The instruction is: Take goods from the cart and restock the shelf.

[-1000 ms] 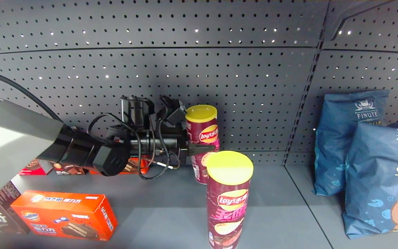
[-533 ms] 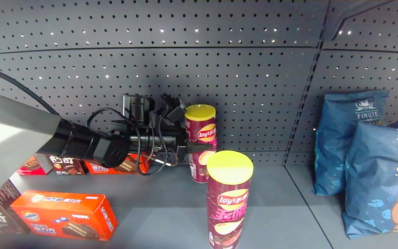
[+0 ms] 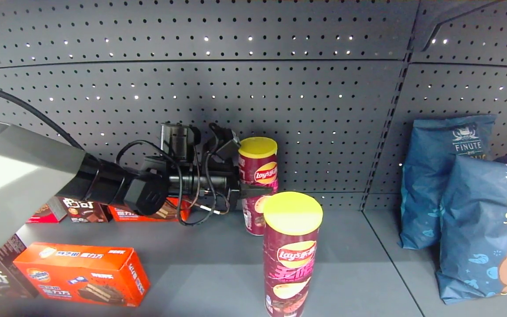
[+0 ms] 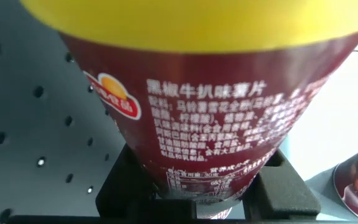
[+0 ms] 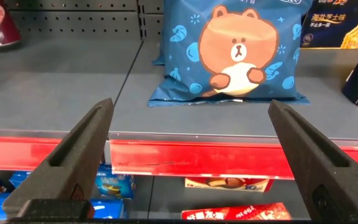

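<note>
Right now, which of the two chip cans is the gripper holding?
The rear can, by the pegboard: the left gripper is shut on its middle. The front can stands free on the shelf.

The front chip can (image 3: 292, 253) is cut off at its base and hides part of the rear can (image 3: 258, 169) behind it.

Shop; pegboard-backed shelf (image 3: 200, 264); bagged snacks (image 3: 486, 229)
</note>
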Motion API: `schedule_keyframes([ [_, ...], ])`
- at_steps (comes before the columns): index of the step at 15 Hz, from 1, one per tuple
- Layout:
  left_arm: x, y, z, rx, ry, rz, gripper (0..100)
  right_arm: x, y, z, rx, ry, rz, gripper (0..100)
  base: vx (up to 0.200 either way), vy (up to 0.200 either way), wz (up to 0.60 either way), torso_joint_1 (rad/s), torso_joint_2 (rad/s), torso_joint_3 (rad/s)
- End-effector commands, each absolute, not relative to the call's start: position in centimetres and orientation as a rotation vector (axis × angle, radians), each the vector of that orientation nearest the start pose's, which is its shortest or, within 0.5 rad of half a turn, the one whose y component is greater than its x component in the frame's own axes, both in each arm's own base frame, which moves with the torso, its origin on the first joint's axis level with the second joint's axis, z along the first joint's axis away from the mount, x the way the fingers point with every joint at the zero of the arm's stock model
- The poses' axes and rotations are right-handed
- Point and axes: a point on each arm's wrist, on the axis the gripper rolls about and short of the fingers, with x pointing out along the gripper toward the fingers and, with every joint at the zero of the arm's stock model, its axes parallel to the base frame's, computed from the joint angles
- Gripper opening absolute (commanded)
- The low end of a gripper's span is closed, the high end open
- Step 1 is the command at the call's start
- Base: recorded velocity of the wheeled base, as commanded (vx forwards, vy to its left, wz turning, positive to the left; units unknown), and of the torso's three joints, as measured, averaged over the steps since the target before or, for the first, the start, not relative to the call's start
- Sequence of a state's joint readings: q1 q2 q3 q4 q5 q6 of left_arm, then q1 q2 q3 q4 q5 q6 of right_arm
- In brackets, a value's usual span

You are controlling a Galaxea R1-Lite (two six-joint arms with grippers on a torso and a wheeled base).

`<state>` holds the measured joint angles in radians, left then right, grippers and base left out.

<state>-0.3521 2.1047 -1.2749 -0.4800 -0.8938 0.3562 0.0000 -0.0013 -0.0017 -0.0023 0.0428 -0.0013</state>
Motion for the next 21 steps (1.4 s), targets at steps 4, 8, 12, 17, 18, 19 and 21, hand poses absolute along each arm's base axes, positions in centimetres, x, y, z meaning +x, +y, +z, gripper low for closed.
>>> schedule_keyframes([
  [4, 38.4, -16.3, 13.8, 0.202, 0.161, -1.287, 0, -2.3, 0.1, 7.6, -0.002, -0.005, 0.043, 100, 0.000, 0.000, 0.00, 0.000, 0.00, 0.000],
  [8, 38.3, -16.6, 13.4, 0.220, 0.158, -1.296, 100, -2.3, 0.1, 7.6, -0.002, -0.003, 0.043, 100, 0.000, 0.000, 0.00, 0.000, 0.00, 0.000],
  [12, 37.9, -16.3, 12.8, 0.219, 0.179, -1.284, 100, -2.3, 0.1, 7.6, -0.002, -0.005, 0.043, 100, 0.000, 0.000, 0.00, 0.000, 0.00, 0.000],
  [17, 36.2, -14.1, 13.6, 0.243, 0.172, -1.257, 100, -2.3, 0.1, 7.6, -0.002, -0.003, 0.043, 100, 0.000, 0.000, 0.00, 0.000, 0.00, 0.000],
  [18, 35.6, -13.4, 13.8, 0.244, 0.177, -1.244, 100, -2.3, 0.1, 7.6, 0.000, -0.003, 0.043, 100, 0.000, 0.000, 0.00, 0.000, 0.00, 0.000],
  [19, 35.3, -13.0, 13.9, 0.254, 0.174, -1.237, 100, -2.3, 0.1, 7.6, -0.002, -0.005, 0.043, 100, 0.000, 0.000, 0.00, 0.000, 0.00, 0.000],
  [21, 34.6, -12.7, 14.5, 0.267, 0.161, -1.230, 100, -2.3, 0.1, 7.6, -0.002, -0.005, 0.043, 100, 0.000, 0.000, 0.00, 0.000, 0.00, 0.000],
])
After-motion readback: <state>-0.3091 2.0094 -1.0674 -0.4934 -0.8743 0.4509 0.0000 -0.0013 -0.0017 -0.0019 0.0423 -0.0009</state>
